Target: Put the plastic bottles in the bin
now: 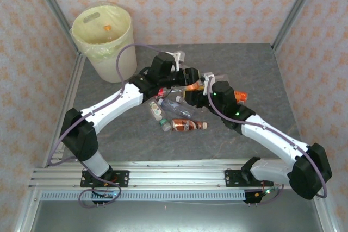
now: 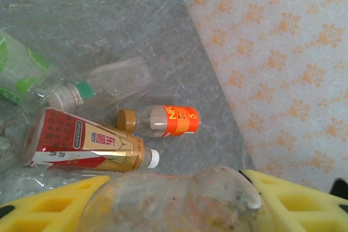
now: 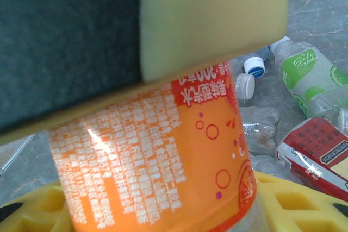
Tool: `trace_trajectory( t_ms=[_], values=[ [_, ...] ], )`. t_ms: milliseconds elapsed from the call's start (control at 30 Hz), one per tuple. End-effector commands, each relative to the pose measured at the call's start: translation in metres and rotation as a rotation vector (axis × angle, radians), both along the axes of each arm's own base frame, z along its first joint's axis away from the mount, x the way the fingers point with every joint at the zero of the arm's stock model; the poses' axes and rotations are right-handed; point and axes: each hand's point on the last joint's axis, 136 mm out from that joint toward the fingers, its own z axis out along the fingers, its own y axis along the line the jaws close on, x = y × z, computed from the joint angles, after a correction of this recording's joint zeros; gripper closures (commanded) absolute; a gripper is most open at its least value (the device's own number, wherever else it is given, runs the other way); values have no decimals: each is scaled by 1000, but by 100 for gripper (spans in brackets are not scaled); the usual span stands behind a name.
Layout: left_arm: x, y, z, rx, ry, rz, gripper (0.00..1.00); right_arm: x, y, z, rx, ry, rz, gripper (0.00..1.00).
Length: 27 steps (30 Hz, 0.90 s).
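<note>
grey stone tabletop (image 1: 261, 63): loose plastic bottles (image 1: 182, 125) lie nearest; just beyond, right gripper (image 3: 157, 210) and left gripper (image 2: 174, 202) both seem clamped on one orange-labelled bottle (image 3: 152, 156), its axis crosswise; bin (image 1: 103, 36) stands far left, nearer the left arm.

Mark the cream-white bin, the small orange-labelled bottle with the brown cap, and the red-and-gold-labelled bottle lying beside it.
Cream-white round plastic bin (image 1: 109, 64), top external view, outer wall.
Small orange-labelled clear plastic bottle (image 2: 181, 121), left wrist view, label.
Red-and-gold-labelled plastic bottle (image 2: 81, 144), left wrist view, label.
</note>
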Motion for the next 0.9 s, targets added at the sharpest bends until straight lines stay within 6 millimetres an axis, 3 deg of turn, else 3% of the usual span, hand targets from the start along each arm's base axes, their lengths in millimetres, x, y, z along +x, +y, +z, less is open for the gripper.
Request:
trace_trajectory(
  t_ms=[0, 133, 300, 500, 700, 867],
  values=[
    [4, 10, -19, 49, 38, 58, 43, 6, -1, 25, 46, -93, -24, 52],
    [12, 20, -14, 31, 14, 116, 46, 7, -4, 22, 46, -79, -45, 26],
    [25, 54, -14, 61, -5, 248, 46, 2, -6, 21, 14, -72, -30, 0],
    [35, 88, -10, 36, -7, 362, 46, 7, -30, 25, -11, -103, -155, 1],
    [39, 148, -5, 250, -19, 566, 47, 23, -94, 9, -58, -65, -545, 1],
    [40, 198, 20, 363, -103, 715, 46, 21, -109, -3, -75, -46, -621, 1]
  ],
)
